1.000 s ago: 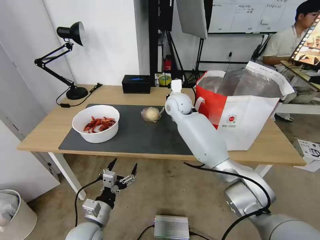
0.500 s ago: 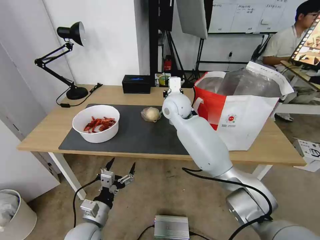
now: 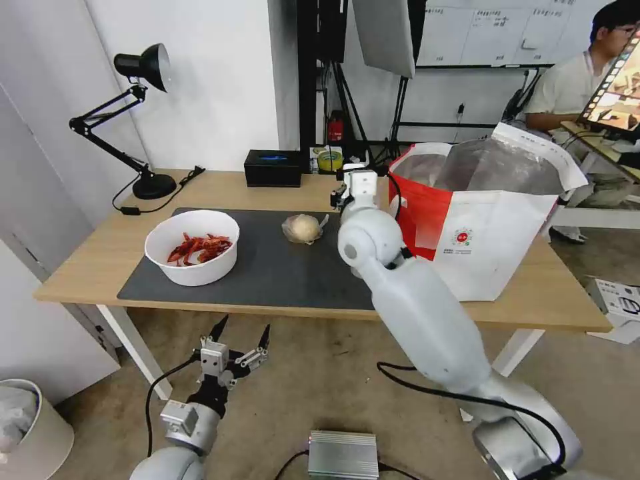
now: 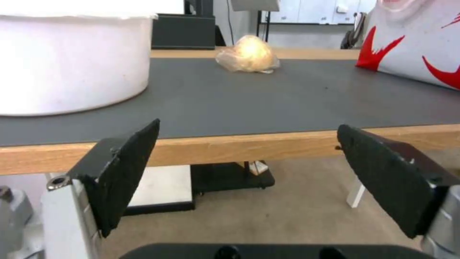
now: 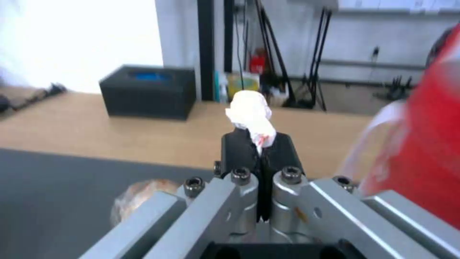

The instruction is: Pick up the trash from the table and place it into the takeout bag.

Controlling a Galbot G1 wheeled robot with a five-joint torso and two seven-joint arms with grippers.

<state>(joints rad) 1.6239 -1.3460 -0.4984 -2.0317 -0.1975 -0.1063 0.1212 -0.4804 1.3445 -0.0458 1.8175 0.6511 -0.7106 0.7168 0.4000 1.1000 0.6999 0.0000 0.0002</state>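
Note:
My right gripper (image 5: 257, 138) is shut on a small crumpled white tissue (image 5: 251, 113), held above the far part of the table (image 3: 87, 260), just left of the red-and-white takeout bag (image 3: 487, 233). In the head view this gripper (image 3: 355, 175) sits beyond its own wrist. A white bowl of red crayfish shells (image 3: 192, 247) stands on the left of the dark mat (image 3: 280, 273). The clear bag with a beige lump (image 3: 303, 228) lies mid-mat. My left gripper (image 3: 241, 333) hangs open below the table's front edge, nothing between its fingers (image 4: 129, 162).
A black box (image 3: 272, 167) and a black desk lamp (image 3: 143, 120) stand along the table's far edge. On the floor are a white bin (image 3: 33, 427) at the left and a silver box (image 3: 343, 455) near my base. Stands and cables crowd behind the table.
My right arm has swung to the right, carrying the tissue closer to the takeout bag's left wall. The left arm has barely moved.

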